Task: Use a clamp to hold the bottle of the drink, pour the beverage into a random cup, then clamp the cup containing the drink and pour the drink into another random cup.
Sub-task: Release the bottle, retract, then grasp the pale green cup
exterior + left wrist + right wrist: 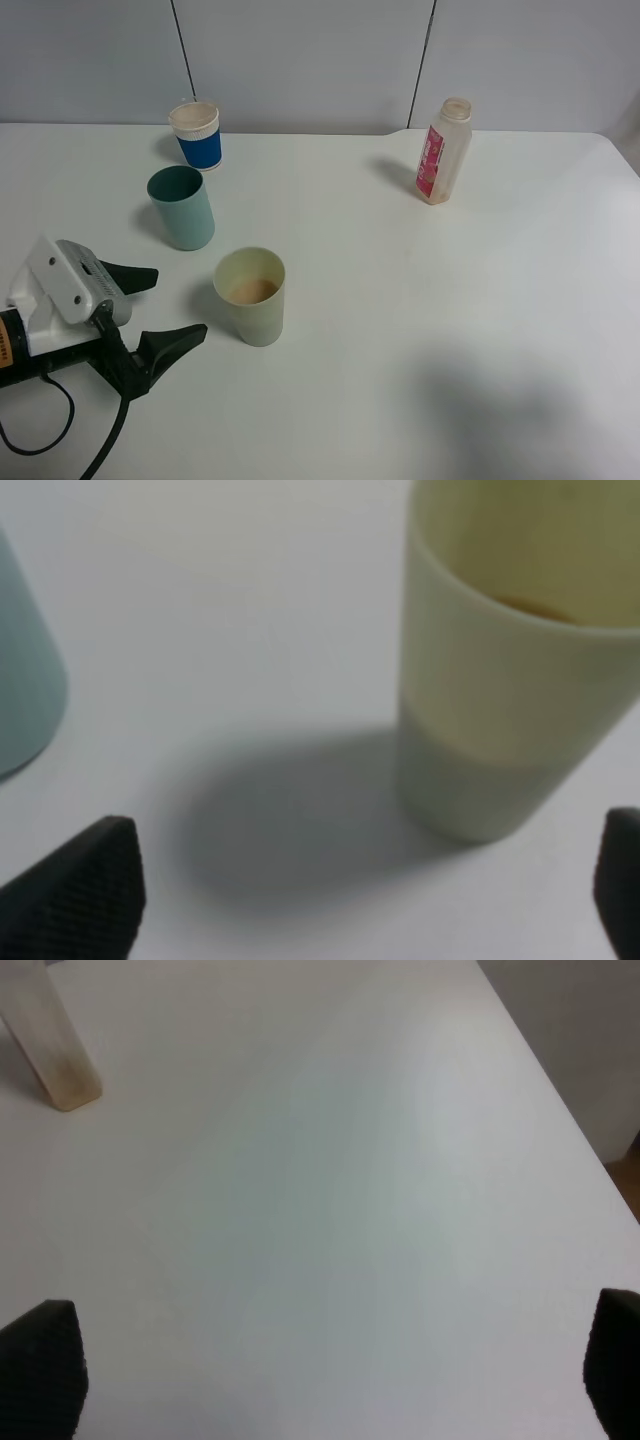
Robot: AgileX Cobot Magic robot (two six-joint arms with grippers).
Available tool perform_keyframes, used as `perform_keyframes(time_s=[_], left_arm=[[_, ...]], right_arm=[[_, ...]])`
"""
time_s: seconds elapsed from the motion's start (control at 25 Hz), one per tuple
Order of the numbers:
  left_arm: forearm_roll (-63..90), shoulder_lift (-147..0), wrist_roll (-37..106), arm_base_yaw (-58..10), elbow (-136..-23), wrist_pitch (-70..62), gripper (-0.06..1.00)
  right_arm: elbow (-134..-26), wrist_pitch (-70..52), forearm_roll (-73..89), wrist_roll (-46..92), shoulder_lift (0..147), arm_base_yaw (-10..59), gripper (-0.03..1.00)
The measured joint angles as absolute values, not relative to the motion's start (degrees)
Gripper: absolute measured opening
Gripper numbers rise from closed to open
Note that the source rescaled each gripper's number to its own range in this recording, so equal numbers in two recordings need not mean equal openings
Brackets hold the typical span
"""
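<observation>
The pale yellow-green cup stands upright at the table's front left, with peach-tan beverage low inside it. My left gripper lies just left of it, open, jaws pointed at the cup without touching it. In the left wrist view the yellow-green cup sits ahead of the left gripper and off to one side. The teal cup stands behind. The bottle stands uncapped at the back right. My right gripper is open over bare table, the bottle's base far ahead.
A blue cup with a white rim stands at the back left, behind the teal cup. The white table ends at a grey wall behind. The table's right edge shows in the right wrist view.
</observation>
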State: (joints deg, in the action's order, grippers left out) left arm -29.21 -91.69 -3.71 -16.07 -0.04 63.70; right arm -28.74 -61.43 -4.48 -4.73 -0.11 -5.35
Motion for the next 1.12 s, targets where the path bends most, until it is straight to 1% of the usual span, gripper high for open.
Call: perform_keyframes(time_s=[0.2, 0.44, 0.6, 0.84, 1.12], left_arm=[[-31.62, -92.48, -3.37, -16.07, 0.00, 65.24, 0.82], [-33.76, -98.50, -3.21, -16.07, 0.04, 68.56, 0.82], [-33.88, -106.36, -1.41, -16.07, 0.04, 69.28, 0.87], [-33.94, -107.92, -0.62, -16.07, -0.61, 69.28, 0.87], [-36.05, -108.03, -0.51, -16.07, -4.19, 69.36, 0.87]], right_arm=[[-28.74, -61.43, -4.48, -4.73, -0.11, -5.35, 0.99], [-28.74, -61.43, -4.48, -4.73, -0.11, -5.35, 0.99], [-28.74, -61.43, -4.48, -4.73, -0.11, -5.35, 0.99], [-28.74, -61.43, -4.48, -4.73, -0.11, -5.35, 0.99], [-28.74, -61.43, -4.48, -4.73, -0.11, -5.35, 0.99]])
